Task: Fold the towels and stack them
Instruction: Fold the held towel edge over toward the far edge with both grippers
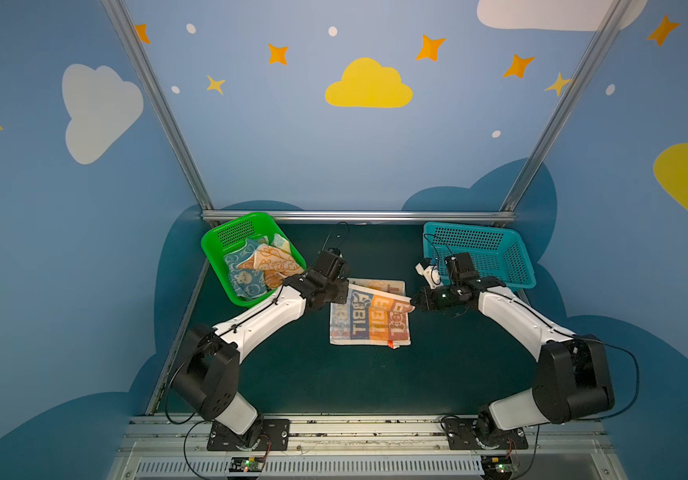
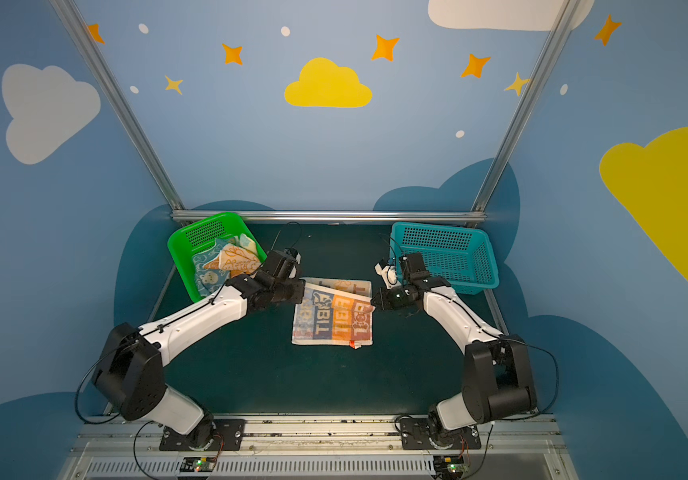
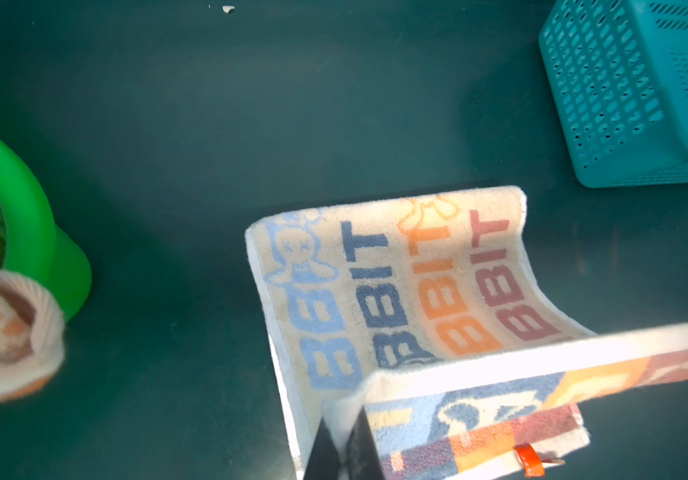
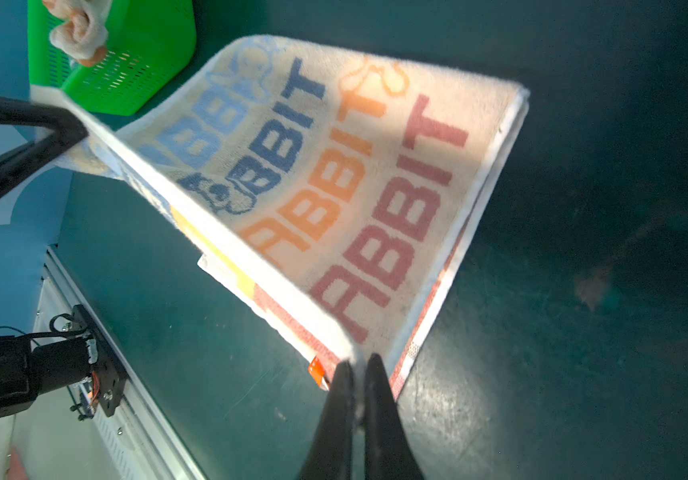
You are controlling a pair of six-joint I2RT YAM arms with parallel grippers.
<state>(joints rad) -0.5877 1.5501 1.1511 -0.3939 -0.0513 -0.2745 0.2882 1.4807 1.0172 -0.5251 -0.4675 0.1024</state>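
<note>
**Both grippers pinch one towel edge above the table**

The left gripper is clamped on one corner of the towel. The right gripper is clamped on the neighbouring corner, so the edge between them is stretched taut and lifted. The cream cloth with "RABBIT" lettering curves down from that edge to the part lying flat on the middle of the dark green table. At the left rear, the green basket holds more crumpled towels. The teal basket stands at the right rear.
</note>
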